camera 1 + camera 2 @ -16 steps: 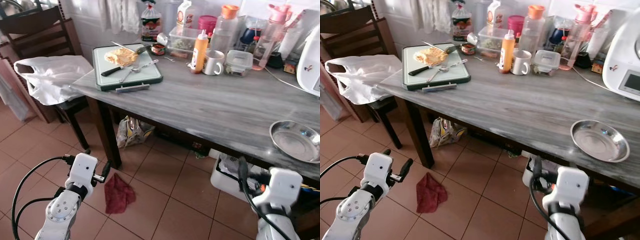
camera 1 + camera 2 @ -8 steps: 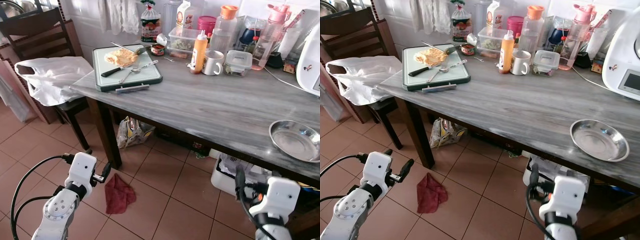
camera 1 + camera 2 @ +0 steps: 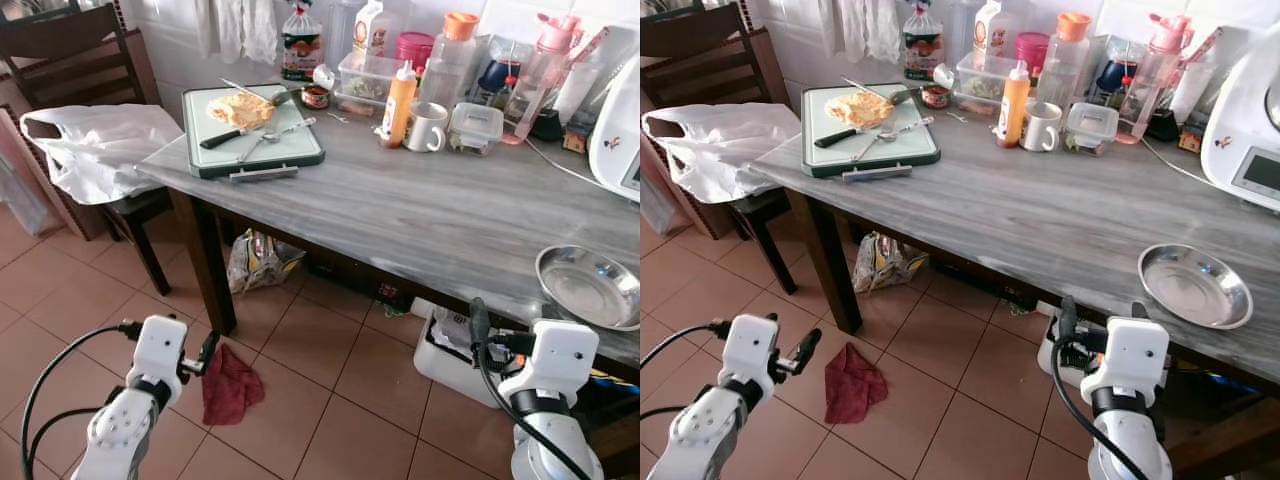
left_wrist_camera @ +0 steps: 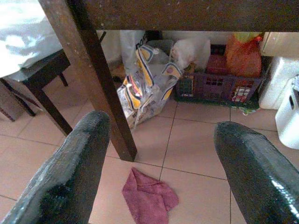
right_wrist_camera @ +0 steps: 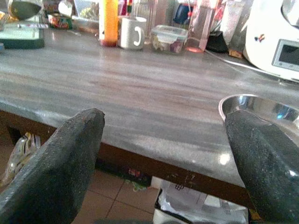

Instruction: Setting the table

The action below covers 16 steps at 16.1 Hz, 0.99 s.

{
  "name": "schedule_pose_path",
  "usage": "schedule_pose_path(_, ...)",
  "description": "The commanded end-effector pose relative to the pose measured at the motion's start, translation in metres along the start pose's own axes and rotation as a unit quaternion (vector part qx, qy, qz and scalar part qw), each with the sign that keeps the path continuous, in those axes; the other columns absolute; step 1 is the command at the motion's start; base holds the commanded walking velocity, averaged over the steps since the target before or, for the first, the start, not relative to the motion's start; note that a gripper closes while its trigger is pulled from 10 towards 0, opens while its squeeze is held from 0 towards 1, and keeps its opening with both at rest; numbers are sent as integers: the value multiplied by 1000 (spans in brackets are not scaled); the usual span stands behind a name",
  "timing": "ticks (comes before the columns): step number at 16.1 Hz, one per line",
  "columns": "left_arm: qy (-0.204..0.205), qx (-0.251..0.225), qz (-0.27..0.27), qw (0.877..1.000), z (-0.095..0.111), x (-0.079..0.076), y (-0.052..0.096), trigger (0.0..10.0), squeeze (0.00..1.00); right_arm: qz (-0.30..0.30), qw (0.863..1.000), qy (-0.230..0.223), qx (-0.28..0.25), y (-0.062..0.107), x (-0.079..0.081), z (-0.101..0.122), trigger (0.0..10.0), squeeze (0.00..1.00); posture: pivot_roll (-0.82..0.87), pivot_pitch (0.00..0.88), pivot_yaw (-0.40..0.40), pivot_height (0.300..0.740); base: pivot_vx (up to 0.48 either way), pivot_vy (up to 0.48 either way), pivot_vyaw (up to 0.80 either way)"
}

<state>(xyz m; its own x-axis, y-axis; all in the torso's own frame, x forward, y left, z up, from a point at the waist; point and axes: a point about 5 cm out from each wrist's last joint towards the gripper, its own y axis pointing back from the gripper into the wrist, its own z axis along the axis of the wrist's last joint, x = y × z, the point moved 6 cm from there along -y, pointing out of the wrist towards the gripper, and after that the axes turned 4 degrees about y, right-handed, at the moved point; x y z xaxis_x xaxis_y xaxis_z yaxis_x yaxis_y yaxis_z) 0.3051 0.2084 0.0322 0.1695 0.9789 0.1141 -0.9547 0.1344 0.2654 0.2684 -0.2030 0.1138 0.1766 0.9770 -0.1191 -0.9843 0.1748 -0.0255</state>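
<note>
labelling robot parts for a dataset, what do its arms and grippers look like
Both arms are silver with round bolted joints, ending in boxy white wrist blocks. Black cables loop off each arm. The left gripper and right gripper each have two long, thick black fingers with a dull, slightly rough surface.

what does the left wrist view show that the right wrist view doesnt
Left wrist: the open left end effector high over the tiled floor, a red rag, a table leg, a printed bag and a crate under the table.

Right wrist: the open right end effector at the table edge, the steel plate, a mug and an orange bottle.

Both: the table and floor tiles beneath it.
</note>
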Motion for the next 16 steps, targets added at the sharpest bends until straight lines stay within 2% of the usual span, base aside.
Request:
schedule_pose_path(1, 7, 7, 8, 1000, -4, 3, 0, 10000, 0, 3, 1000, -2, 8, 0, 1, -4, 10000, 0, 137, 41, -69, 740, 0, 0, 0)
schedule_pose_path(3, -5, -9, -5, 1000, 5, -3, -4, 10000, 0, 9, 1000, -5, 7, -3, 5, -2, 10000, 0, 142, 42, -75, 740, 0, 0, 0)
schedule_pose_path(5, -1, -10, -7, 1000, 5, -4, -7, 10000, 0, 11, 1000, -5, 6, -5, 6, -1, 10000, 0, 140, 44, -72, 740, 0, 0, 0)
schedule_pose_path(9, -2, -3, -27, 1000, 5, -11, -12, 10000, 0, 5, 1000, -7, 9, -3, 4, -3, 10000, 0, 118, 57, -55, 740, 0, 0, -745)
schedule_pose_path(10, -1, 20, -40, 999, -5, -17, -16, 10000, 0, 8, 1000, -8, 18, -2, 6, -10, 10000, 0, 116, 58, -52, 740, 0, 0, 0)
schedule_pose_path(13, -4, 80, -52, 995, -38, -25, -27, 10000, 0, 17, 997, 3, 75, 3, 12, -55, 10000, 0, 100, 44, -50, 740, 0, 0, 0)
schedule_pose_path(16, -8, 92, -52, 994, -44, -26, -33, 10000, 0, 17, 992, 14, 124, 10, 7, -89, 10000, 0, 91, 31, -52, 740, 0, 0, 0)
